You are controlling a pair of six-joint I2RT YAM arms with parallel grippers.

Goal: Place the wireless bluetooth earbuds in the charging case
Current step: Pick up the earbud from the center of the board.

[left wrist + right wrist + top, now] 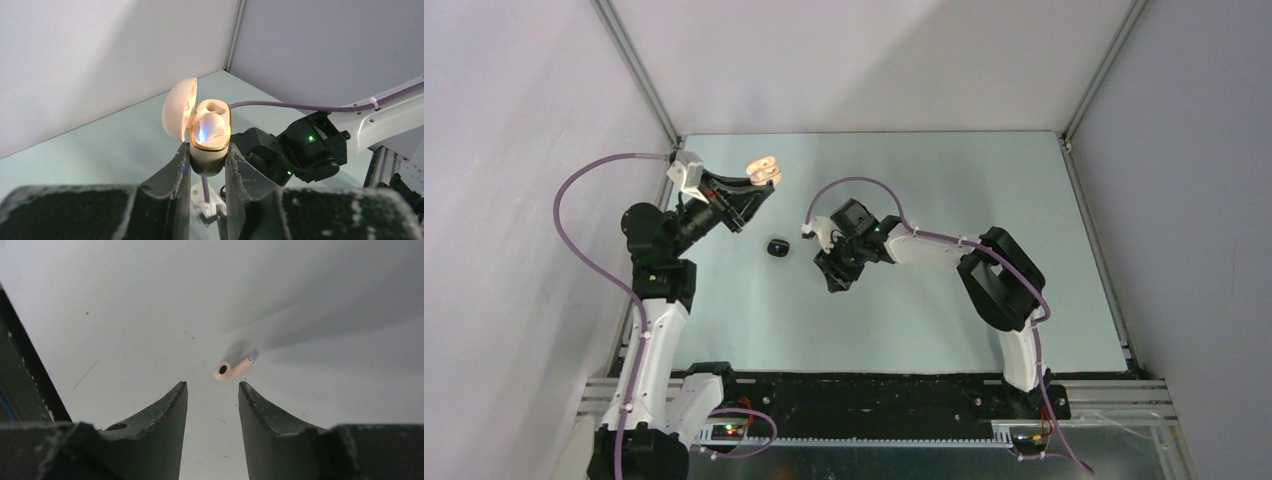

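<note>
My left gripper (757,183) is raised over the table's back left and is shut on the beige charging case (764,170). In the left wrist view (208,150) the case (210,145) stands upright between the fingers. Its lid (179,107) is swung open to the left, and a blue light glows inside its gold-rimmed mouth. I cannot tell whether a bud sits in it. My right gripper (831,278) is open and empty, low over the table. In the right wrist view (212,384) a pale earbud (230,369) with a dark tip lies just beyond the fingertips. A black case (777,247) lies on the table left of that gripper.
The pale table (924,300) is walled on three sides by grey panels (864,60). The right arm's wrist (300,147), with green lights and a purple cable, shows just beyond the held case. A black rail (874,395) runs along the near edge.
</note>
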